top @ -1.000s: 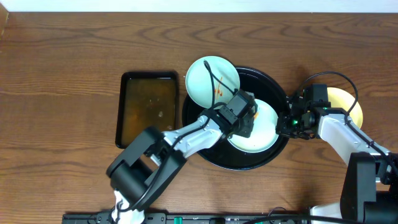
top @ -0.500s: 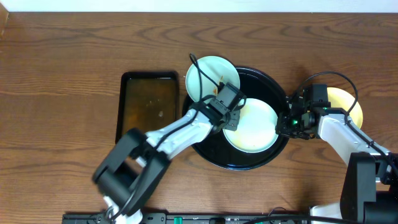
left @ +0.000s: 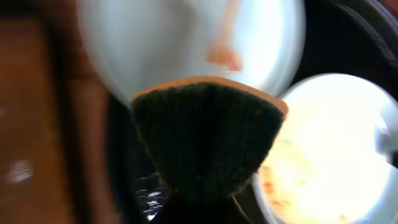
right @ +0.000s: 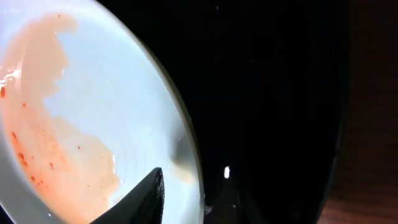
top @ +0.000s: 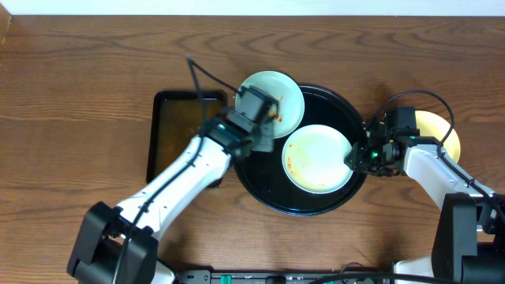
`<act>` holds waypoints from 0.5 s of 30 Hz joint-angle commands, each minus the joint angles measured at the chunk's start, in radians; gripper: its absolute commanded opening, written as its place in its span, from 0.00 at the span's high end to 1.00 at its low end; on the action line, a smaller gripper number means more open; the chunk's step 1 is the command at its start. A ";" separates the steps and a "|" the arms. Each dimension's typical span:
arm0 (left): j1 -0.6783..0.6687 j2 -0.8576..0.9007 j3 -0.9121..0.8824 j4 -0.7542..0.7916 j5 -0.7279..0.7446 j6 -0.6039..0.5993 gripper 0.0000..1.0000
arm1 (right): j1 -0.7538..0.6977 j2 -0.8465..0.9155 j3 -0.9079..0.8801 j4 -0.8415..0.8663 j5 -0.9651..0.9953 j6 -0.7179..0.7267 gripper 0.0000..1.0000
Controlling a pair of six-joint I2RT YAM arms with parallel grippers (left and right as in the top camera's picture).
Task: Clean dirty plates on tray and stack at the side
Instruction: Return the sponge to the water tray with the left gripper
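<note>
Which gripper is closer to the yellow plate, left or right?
Right. The right gripper is at the tray's right rim, just beside the yellow plate; the left gripper is across the tray, near its upper-left rim.

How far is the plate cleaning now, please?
Looks done: the pale yellow round plastic plate lies beside the large round black tray. In hand: the left claw holds a dark green sponge near one smeared mint-blue plate. Left: that plate, the second mint-blue plate with reddish smears, then stacking.
</note>
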 commanded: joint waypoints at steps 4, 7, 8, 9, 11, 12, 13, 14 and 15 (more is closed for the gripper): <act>0.172 -0.022 0.000 -0.045 -0.016 0.009 0.93 | 0.010 0.007 -0.005 0.008 -0.007 -0.007 0.68; 0.239 -0.022 -0.002 -0.054 -0.016 0.008 0.93 | 0.010 0.019 -0.015 0.025 -0.008 -0.007 0.71; 0.249 -0.022 -0.002 -0.056 -0.016 0.009 0.93 | 0.010 0.026 -0.019 0.031 -0.008 -0.007 0.72; 0.257 -0.022 -0.002 -0.061 -0.016 0.009 0.92 | 0.012 0.035 -0.023 0.037 -0.008 -0.007 0.74; 0.262 -0.022 -0.004 -0.063 -0.016 0.009 0.93 | 0.016 0.052 -0.026 0.045 -0.012 -0.007 0.80; 0.262 -0.022 -0.006 -0.063 -0.016 0.009 0.92 | 0.021 0.061 -0.026 0.048 -0.016 -0.007 0.87; 0.262 -0.022 -0.006 -0.063 -0.016 0.009 0.93 | 0.024 0.065 -0.026 0.052 -0.017 -0.007 0.90; 0.262 -0.022 -0.006 -0.064 -0.016 0.009 0.92 | 0.028 0.066 -0.026 0.055 -0.019 -0.007 0.92; 0.262 -0.022 -0.006 -0.064 -0.016 0.009 0.92 | 0.031 0.066 -0.026 0.058 -0.019 -0.007 0.94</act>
